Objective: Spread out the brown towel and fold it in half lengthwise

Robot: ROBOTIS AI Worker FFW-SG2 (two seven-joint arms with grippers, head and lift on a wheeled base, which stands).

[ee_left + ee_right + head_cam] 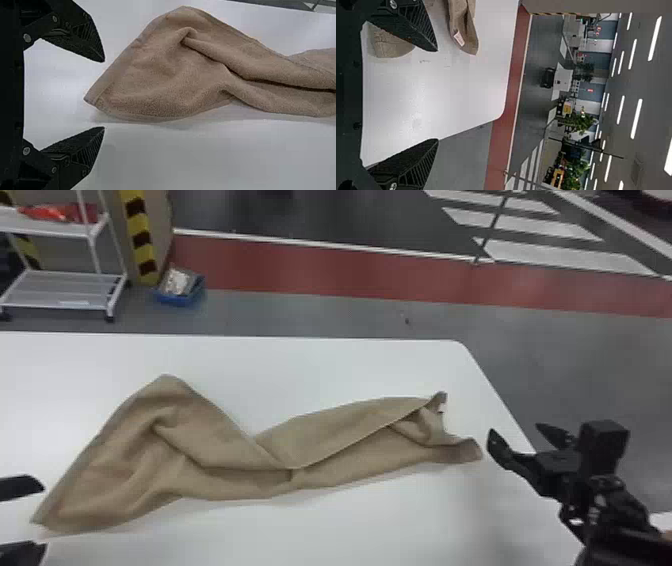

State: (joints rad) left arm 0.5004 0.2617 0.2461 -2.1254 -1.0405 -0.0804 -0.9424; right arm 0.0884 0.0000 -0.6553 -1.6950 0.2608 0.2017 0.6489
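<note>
Left gripper (44, 515), right gripper (515, 429), jaws spread wide, seemingly apart from rumpled towel (320, 440)

We read this as a large indoor industrial hall, workshop type; can't tell its exact use. Smooth grey floor (550, 340), marked with a wide dull-red lane (325, 272) edged by a white line, plus broad white hatch stripes (590, 255). Yellow-and-black hazard banding (137, 237) by a white metal shelf cart on casters (65, 290); low blue bin (187, 297) on the floor next to it. Right wrist view gives us long rows of white strip lights (636, 118) overhead, leafy green plants (579, 122) farther off.
</note>
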